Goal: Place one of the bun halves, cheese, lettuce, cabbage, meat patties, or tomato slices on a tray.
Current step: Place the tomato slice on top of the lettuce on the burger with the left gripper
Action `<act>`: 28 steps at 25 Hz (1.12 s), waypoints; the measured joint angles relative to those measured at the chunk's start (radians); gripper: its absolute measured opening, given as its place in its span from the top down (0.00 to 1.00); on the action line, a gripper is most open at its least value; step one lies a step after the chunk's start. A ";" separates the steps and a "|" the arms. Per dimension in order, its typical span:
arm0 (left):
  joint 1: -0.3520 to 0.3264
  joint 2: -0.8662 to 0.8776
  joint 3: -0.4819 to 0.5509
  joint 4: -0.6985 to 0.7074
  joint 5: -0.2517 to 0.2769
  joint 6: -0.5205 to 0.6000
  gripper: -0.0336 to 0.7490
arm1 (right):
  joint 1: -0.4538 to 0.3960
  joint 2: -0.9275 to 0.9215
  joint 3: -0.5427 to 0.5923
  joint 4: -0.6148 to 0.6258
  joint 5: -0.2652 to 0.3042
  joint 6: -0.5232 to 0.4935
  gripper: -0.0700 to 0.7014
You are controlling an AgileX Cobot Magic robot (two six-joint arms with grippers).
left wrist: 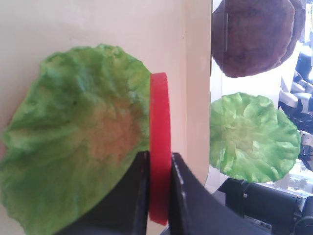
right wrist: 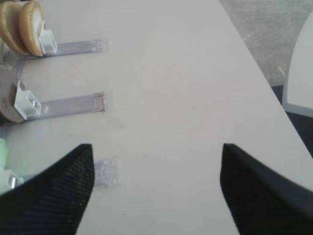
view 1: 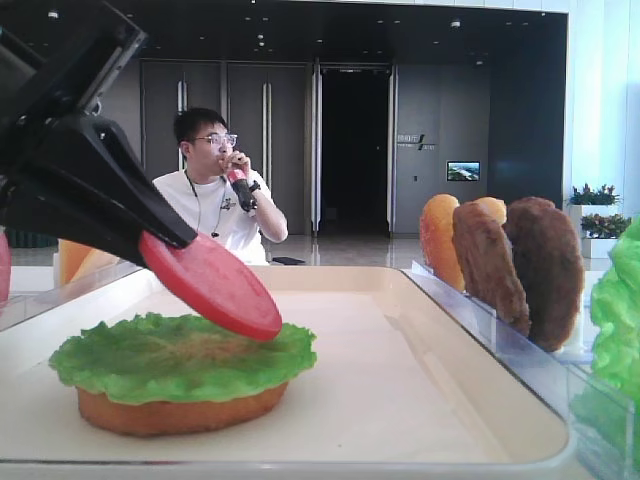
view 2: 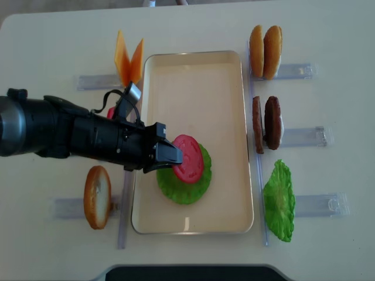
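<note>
The left gripper (view 2: 176, 156) is clamping a red tomato slice (view 2: 190, 158) over the lettuce (view 2: 183, 186), which is hiding most of a bun half (view 1: 180, 410) on the tray (view 2: 228, 205). The right gripper (right wrist: 156, 188), outside the tray, is standing spread, grasping nothing.

A: Surface (view 2: 193, 23) – what's it like?
B: Pale off-white top, matte. Tray (view 2: 247, 146) sits in the middle, long side running front to back.
A: Left of tray?
B: Clear racks (view 2: 94, 82): cheese (view 2: 129, 58) slices upright at the far one, one bun half (view 2: 97, 196) on edge at the near one.
A: Right?
B: Three clear racks. Far: bun halves (view 2: 265, 51), a pair on edge. Mid: meat patties (view 2: 266, 123), a pair on edge. Near: lettuce (view 2: 279, 201) leaf.
</note>
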 joint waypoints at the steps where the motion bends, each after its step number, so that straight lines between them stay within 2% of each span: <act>1: 0.000 0.000 0.000 0.000 0.000 -0.001 0.88 | 0.000 0.000 0.000 0.000 0.000 0.000 0.21; 23: 0.000 0.043 -0.004 -0.006 0.022 0.007 0.88 | 0.000 0.000 0.000 0.000 0.000 0.000 0.21; 26: 0.000 0.043 -0.004 -0.006 0.022 0.007 0.85 | 0.000 0.000 0.000 0.000 0.000 0.000 0.21; 28: 0.000 0.043 -0.004 -0.006 0.022 0.007 0.80 | 0.000 0.000 0.000 0.000 0.000 0.000 0.21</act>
